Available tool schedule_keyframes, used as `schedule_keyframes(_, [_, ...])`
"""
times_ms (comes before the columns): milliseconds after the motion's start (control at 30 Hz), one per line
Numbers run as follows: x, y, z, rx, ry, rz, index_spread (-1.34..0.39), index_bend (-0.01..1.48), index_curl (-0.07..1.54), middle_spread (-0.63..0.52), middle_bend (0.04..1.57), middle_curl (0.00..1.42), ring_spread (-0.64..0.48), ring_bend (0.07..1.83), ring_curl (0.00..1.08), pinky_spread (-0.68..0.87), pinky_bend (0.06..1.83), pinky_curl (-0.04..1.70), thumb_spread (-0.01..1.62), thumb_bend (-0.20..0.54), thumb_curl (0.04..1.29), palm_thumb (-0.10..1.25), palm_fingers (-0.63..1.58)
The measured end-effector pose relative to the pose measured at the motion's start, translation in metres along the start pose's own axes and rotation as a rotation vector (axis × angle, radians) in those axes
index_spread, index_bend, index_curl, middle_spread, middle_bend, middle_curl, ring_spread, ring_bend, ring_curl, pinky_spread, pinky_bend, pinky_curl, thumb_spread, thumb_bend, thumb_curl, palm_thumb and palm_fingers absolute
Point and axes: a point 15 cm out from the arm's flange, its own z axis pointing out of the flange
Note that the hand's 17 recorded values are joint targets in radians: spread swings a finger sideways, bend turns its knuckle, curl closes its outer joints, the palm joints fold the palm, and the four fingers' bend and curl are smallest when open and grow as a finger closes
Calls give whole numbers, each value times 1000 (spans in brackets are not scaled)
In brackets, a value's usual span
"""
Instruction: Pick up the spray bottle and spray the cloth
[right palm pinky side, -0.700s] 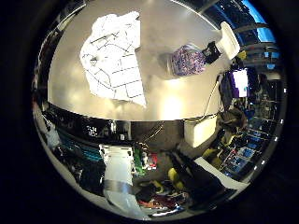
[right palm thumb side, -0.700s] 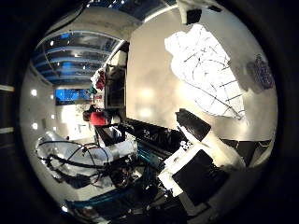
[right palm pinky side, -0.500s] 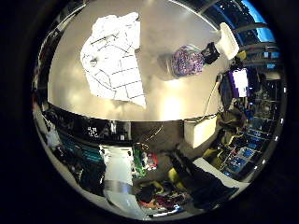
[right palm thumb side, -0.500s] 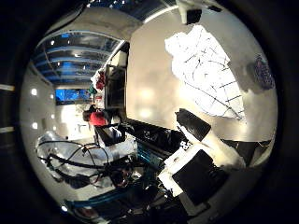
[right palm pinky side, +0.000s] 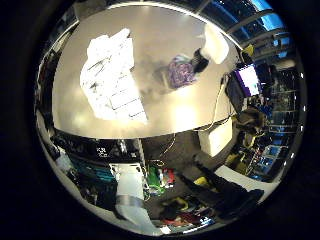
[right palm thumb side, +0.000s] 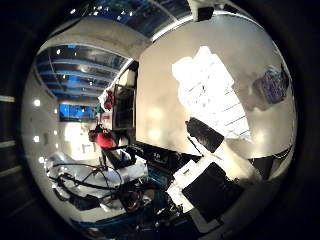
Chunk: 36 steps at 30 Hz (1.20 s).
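A spray bottle (right palm pinky side: 182, 70) with a purple patterned body and a white head stands upright on the grey table (right palm pinky side: 170, 108). A white cloth (right palm pinky side: 110, 75) with dark grid lines lies crumpled on the same table, a short way from the bottle. The right thumb side palm view also shows the cloth (right palm thumb side: 208, 85) and the bottle (right palm thumb side: 272, 85) beside it on the table (right palm thumb side: 160, 95). Both look small. My hand is well above the table, away from both.
A lit laptop (right palm pinky side: 245, 80) stands at the edge of the table near the bottle. A white box (right palm pinky side: 215, 135) sits below the table's edge. Cluttered gear covers the floor (right palm pinky side: 190, 195). Black boxes (right palm thumb side: 205, 132) stand by the table edge.
The whole picture has shifted in each palm view, so the camera has moved. The cloth and the bottle keep their places on the table.
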Motion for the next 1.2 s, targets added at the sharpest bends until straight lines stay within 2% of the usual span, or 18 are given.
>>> schedule_keyframes(267, [56,-31,-34,140,-67,210,-330,162,328,39,197,321,157,207,197,412,242,325,1087,-27,348,711,212])
schedule_keyframes(600, [136,-49,-53,339,-254,426,-237,136,265,81,199,336,176,253,237,414,331,342,1063,-29,323,631,123])
schedule_keyframes(800, [185,-46,-55,435,-329,520,-191,135,247,136,196,337,189,273,250,408,380,346,1040,-30,310,590,58])
schedule_keyframes(1200, [253,-14,-31,549,-399,610,-163,141,231,198,200,336,208,319,267,394,437,340,1021,-27,296,537,-7])
